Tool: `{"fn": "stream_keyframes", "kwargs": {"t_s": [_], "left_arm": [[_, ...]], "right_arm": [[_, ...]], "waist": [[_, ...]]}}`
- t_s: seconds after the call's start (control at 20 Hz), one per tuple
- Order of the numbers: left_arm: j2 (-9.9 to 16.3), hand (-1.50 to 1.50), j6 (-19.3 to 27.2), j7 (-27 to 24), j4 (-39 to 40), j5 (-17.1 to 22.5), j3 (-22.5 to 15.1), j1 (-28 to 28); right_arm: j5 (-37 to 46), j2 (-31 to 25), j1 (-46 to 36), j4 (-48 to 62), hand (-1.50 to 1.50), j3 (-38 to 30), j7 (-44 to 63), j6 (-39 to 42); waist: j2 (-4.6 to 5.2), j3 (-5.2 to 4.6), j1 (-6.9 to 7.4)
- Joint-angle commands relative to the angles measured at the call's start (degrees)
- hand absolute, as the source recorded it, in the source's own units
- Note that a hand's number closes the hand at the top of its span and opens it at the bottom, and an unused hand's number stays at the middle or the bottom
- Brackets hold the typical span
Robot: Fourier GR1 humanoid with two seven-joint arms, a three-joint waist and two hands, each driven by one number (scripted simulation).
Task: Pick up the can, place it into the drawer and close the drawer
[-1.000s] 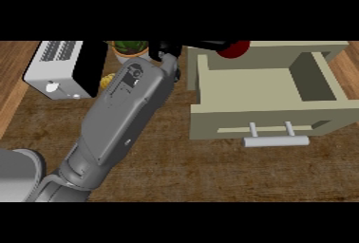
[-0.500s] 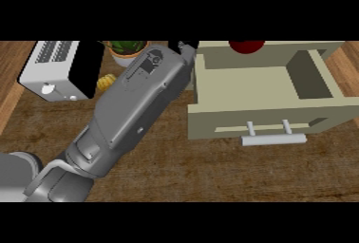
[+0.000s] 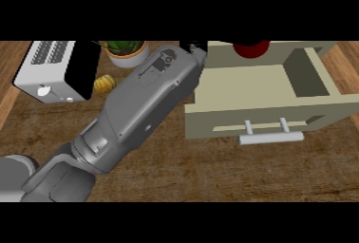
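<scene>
My left arm has swung further over since a moment ago, its left hand (image 3: 191,46) is mostly hidden so I cannot tell its fingers, and the red can (image 3: 251,49), probably light, hard and slippery and best held round its middle, shows at the far rim of the open drawer (image 3: 238,83).

Can (image 3: 251,48): red, only its lower part in view at the top edge, at the far rim of the drawer; whether it rests inside cannot be told.
Drawer (image 3: 242,90): beige, pulled open toward the viewer, a bare floor inside with upright walls.
Drawer front (image 3: 210,124): faces the near side, on the wooden counter.
Handle (image 3: 271,137): pale bar on two posts.
</scene>
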Motion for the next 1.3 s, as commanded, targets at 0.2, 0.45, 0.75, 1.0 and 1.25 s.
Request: {"fn": "stream_keyframes", "kwargs": {"t_s": [0.2, 0.45, 0.75, 1.0, 1.25], "left_arm": [[0.0, 1.50, 0.6, -0.9, 8.1, 5.3, -4.0, -4.1], [0.0, -1.50, 3.3, -2.2, 9.2, 7.3, -7.3, -3.8], [0.0, -1.50, 8.3, -2.9, 5.8, 10.8, -13.2, -0.5], [0.0, -1.50, 3.9, -7.5, 9.7, 12.2, -11.5, 0.6], [0.0, -1.50, 8.8, -7.2, 8.0, 15.7, -13.3, -1.5]], "right_arm": [[-0.5, -0.9, -1.6, -0.1, -1.50, 0.4, 1.0, -0.5], [-0.4, 0.4, -0.9, -0.7, -1.50, 0.5, 1.1, -0.4], [2.7, 0.4, -3.2, 0.5, -1.50, 2.3, 1.6, -0.8], [0.6, -1.2, -3.4, 0.8, -1.50, 0.3, 1.6, -0.7], [0.0, -1.7, -3.3, -1.2, -1.50, 0.6, 3.3, -1.2]], "waist": [[0.52, 0.08, -1.70], [0.46, 0.08, -1.85], [0.40, 0.07, -1.44], [0.49, 0.02, -0.94], [0.58, 0.01, -2.02]]}}
